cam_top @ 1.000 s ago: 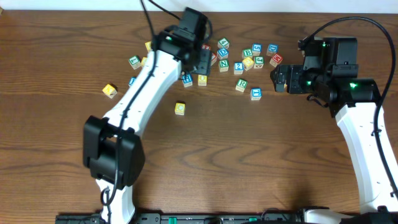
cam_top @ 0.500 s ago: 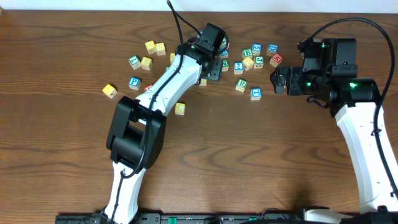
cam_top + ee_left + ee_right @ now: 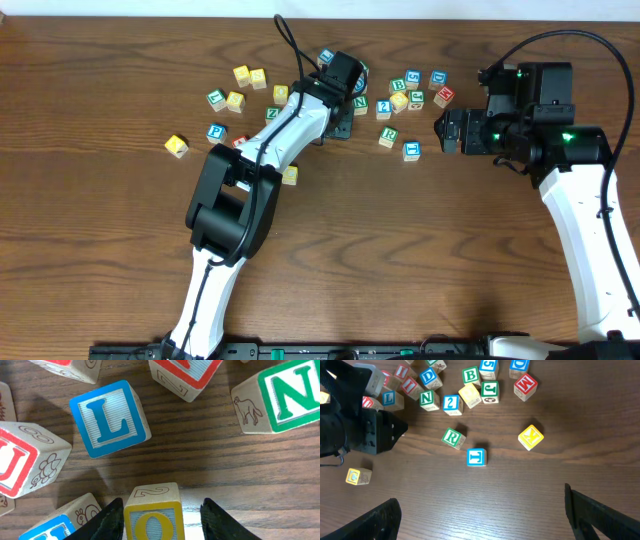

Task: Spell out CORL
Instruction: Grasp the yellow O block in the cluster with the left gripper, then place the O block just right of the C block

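Observation:
In the left wrist view a yellow-topped O cube sits between the open jaws of my left gripper; a gap shows on its right side. The blue-framed L cube lies just beyond it. In the overhead view my left gripper is over the cube cluster and hides O and L. The yellow C cube lies alone nearer the front, and also shows in the right wrist view. The green-framed R cube lies right of the cluster. My right gripper is open and empty over bare table.
A green N cube, a red U cube and others crowd round the left jaws. A blue T cube lies beside R, a yellow K cube further right. More cubes lie at the back left.
My left arm has come down over the cube cluster, with its jaws around the O cube. The right arm has not moved.

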`<move>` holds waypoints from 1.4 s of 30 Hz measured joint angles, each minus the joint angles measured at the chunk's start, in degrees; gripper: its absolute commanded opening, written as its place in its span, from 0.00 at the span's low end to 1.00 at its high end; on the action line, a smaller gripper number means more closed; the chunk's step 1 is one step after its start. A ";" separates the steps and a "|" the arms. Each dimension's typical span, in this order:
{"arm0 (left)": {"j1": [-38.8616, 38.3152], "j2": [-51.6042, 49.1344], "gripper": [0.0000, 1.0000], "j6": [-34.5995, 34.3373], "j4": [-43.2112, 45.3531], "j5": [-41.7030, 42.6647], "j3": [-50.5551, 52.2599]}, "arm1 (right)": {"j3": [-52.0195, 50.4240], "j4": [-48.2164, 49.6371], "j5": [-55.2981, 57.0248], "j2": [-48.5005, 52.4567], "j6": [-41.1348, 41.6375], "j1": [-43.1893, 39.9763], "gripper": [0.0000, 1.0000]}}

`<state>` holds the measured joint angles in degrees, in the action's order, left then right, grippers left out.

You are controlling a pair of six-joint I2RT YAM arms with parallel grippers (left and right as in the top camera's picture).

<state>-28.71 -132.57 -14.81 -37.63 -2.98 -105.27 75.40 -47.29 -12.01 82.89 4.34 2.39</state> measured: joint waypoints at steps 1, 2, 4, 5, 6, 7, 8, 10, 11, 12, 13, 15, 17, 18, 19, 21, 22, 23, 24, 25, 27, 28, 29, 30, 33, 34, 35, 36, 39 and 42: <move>0.00 0.00 0.39 -0.22 0.00 0.00 0.02 | 0.00 0.04 0.00 0.00 0.00 0.00 0.99; 0.00 0.00 0.37 -0.22 0.00 0.00 0.02 | 0.00 0.07 0.00 0.00 0.00 0.00 0.99; 0.00 0.00 0.35 -0.39 0.00 0.00 0.02 | 0.00 0.07 0.00 0.00 0.00 0.00 0.99; 0.00 0.00 0.32 -0.35 0.00 0.00 0.02 | 0.00 0.07 0.00 0.00 0.00 0.00 0.99; 0.00 0.00 0.31 -0.37 -0.02 0.00 0.02 | 0.00 0.07 0.00 0.00 0.00 0.00 0.99; 0.00 0.00 0.31 -0.39 0.02 -0.02 0.02 | 0.00 0.07 0.00 0.00 0.00 0.00 0.99; 0.00 0.00 0.31 -0.39 0.02 0.00 0.02 | 0.00 0.07 0.00 0.00 0.00 0.00 0.99; 0.00 0.00 0.31 -0.42 0.00 0.00 0.02 | 0.00 0.09 0.02 0.00 0.00 0.00 0.99; -0.02 0.02 0.31 -0.39 -0.02 0.00 0.02 | 0.00 0.09 0.00 0.00 0.00 0.00 0.99; 0.00 0.02 0.30 -0.39 -0.07 0.00 0.02 | -0.02 0.07 0.00 0.00 0.00 0.00 0.99; 0.00 0.09 0.30 -0.39 -0.20 0.00 0.02 | 0.00 0.09 0.00 0.00 0.00 0.00 0.99; -0.02 0.50 0.29 -0.39 -1.36 0.00 0.02 | 0.00 0.07 0.00 0.00 0.00 0.00 0.99; 0.00 1.77 0.29 -0.42 -3.52 0.00 0.02 | 0.00 0.07 0.00 0.00 0.00 0.00 0.99; -0.02 3.32 0.29 -0.39 -5.68 0.00 0.04 | 0.00 0.09 0.00 0.00 0.00 0.00 0.99; -0.02 4.48 0.29 -0.42 -6.69 0.00 0.04 | 0.00 0.09 0.02 0.00 0.00 0.00 0.99; -0.13 7.10 0.29 -0.42 -9.62 0.00 0.02 | 0.00 0.11 0.02 0.00 0.00 0.00 0.99; -0.24 8.31 0.29 -0.44 -11.23 0.02 0.02 | 0.00 0.09 0.02 0.00 0.00 0.00 0.99; -0.44 9.55 0.29 -0.66 -13.29 0.09 -0.02 | 0.00 0.15 0.02 0.00 0.00 0.00 0.99; -0.70 10.21 0.29 -1.05 -14.93 0.24 -0.02 | 0.00 0.15 0.02 0.00 0.02 0.00 0.99; -1.09 10.43 0.29 -1.79 -16.44 0.44 -0.04 | 0.00 0.13 0.02 0.00 0.00 0.00 0.99; -2.01 10.43 0.29 -4.09 -19.71 0.96 0.57 | 0.00 0.13 0.02 0.00 0.00 0.00 0.99; -2.43 10.43 0.29 -5.18 -20.68 1.11 1.25 | 0.00 0.15 0.02 0.00 0.00 0.00 0.99; -2.86 10.43 0.29 -6.25 -20.96 1.14 2.14 | 0.00 0.15 0.02 0.00 0.00 0.00 0.99; -3.28 10.43 0.29 -7.45 -20.87 1.18 3.65 | 0.00 0.15 0.02 0.00 0.00 0.00 0.99; -3.61 10.43 0.28 -8.79 -18.47 1.33 7.93 | 0.00 0.15 0.02 0.00 0.02 0.00 0.99; -3.56 10.29 0.28 -9.22 -17.20 1.29 9.97 | 0.00 0.15 0.02 0.00 0.02 0.00 0.99; -3.45 10.27 0.28 -9.42 -15.58 1.29 11.30 | 0.00 0.15 0.02 0.00 0.02 0.00 0.99; -3.37 10.27 0.28 -9.46 -14.38 1.27 12.15 | 0.00 0.15 0.02 0.00 0.02 0.00 0.99; -3.21 10.25 0.28 -9.62 -12.81 1.27 13.68 | 0.00 0.15 0.02 0.00 0.02 0.00 0.99; -3.21 10.25 0.28 -9.84 -12.37 0.61 13.77 | 0.00 0.13 0.02 0.00 0.02 0.00 0.99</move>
<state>-31.92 -122.32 -24.64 -50.00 -2.37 -91.50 75.40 -47.16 -11.99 82.89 4.36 2.39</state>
